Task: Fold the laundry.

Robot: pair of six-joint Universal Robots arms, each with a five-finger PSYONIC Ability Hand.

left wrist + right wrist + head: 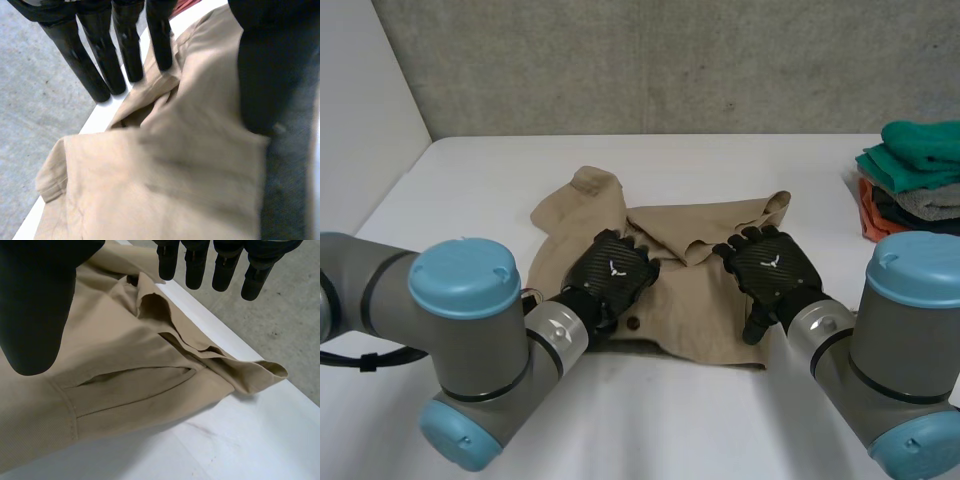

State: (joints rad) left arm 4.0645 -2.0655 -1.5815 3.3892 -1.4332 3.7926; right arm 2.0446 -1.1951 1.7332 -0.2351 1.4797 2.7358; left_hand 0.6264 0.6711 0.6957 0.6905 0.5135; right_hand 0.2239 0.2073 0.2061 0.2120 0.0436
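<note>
The tan garment [695, 295] lies crumpled in the middle of the head view, on the white table [470, 180], with a bunched lobe toward the upper left and a loose flap turned over across its middle. My left hand [612, 270] sits over its left-centre part and my right hand [772, 262] over its right-centre part, both just short of that turned-over flap. Neither holds anything. In the left wrist view my fingers [92, 70] are straight, with the tips at a rumpled edge of the cloth and the thumb [270, 75] spread well away from them. In the right wrist view my fingers [195, 265] hang straight above the fabric with the thumb [40, 305] wide to the side, over a pocket slit [135, 380]. A stack of folded clothes [920, 170] stands at the right edge of the head view, well apart. I judge this cloth to be a light, woven cotton. It looks soft enough to drape and slump, with seams and doubled edges that are a little stiffer. It will not slide much on the table, but it will sag from any single pinch. So I would pinch it at the firmer seamed edges, one hand on each side, and keep it taut between them.
</note>
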